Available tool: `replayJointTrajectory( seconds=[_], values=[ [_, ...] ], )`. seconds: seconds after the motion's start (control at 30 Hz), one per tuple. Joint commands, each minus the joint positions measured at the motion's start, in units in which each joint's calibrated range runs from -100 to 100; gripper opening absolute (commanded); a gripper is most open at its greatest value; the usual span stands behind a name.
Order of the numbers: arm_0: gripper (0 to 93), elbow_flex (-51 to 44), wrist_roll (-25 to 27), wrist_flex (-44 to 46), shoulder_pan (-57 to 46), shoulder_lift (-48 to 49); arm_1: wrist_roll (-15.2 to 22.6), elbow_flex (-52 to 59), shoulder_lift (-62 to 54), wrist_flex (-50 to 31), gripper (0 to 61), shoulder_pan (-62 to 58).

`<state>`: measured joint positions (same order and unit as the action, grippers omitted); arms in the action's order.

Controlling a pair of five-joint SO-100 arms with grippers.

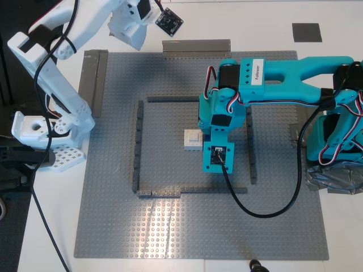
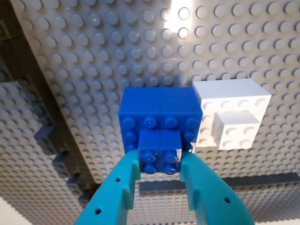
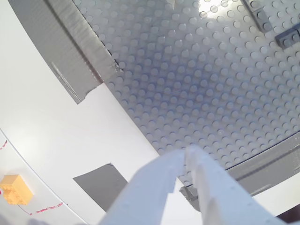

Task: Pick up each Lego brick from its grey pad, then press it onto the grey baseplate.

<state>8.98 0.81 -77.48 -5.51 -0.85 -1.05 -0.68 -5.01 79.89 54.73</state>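
My first tool (image 2: 159, 161) clenches blue brick (image 2: 159, 117), touching white brick (image 2: 232, 112); second tool (image 3: 187, 161) closed, empty.

The exterior view looks straight down on the grey baseplate (image 1: 170, 232); both wrist views see it close, obliquely.

Olive-grey tape strips (image 1: 197, 47) (image 1: 92, 75) lie along the plate edges toward the exterior view's top and left. A crumpled silver tape wad (image 1: 336, 177) sits at that view's right. My second wrist view shows a small orange brick (image 3: 15, 189) on the white table (image 3: 56, 140).
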Motion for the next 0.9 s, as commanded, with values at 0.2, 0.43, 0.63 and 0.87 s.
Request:
replayJointTrajectory(
  seconds=[0.2,0.43,0.63,0.87],
  values=[
    [0.0,0.01,-0.15,1.32,-0.11,0.24,-0.39,-0.63,-4.78,0.58,0.4,0.15],
    [0.0,0.37,-0.1,1.32,-0.11,0.24,-0.34,-0.63,-4.86,0.67,0.4,0.15],
    [0.0,4.97,0.09,3.6,-0.18,0.24,-0.29,-0.63,-5.12,0.91,0.4,0.08],
    [0.0,4.34,0.0,3.6,-0.91,0.33,-0.24,-0.72,-5.12,0.83,0.4,0.08]
  ],
)
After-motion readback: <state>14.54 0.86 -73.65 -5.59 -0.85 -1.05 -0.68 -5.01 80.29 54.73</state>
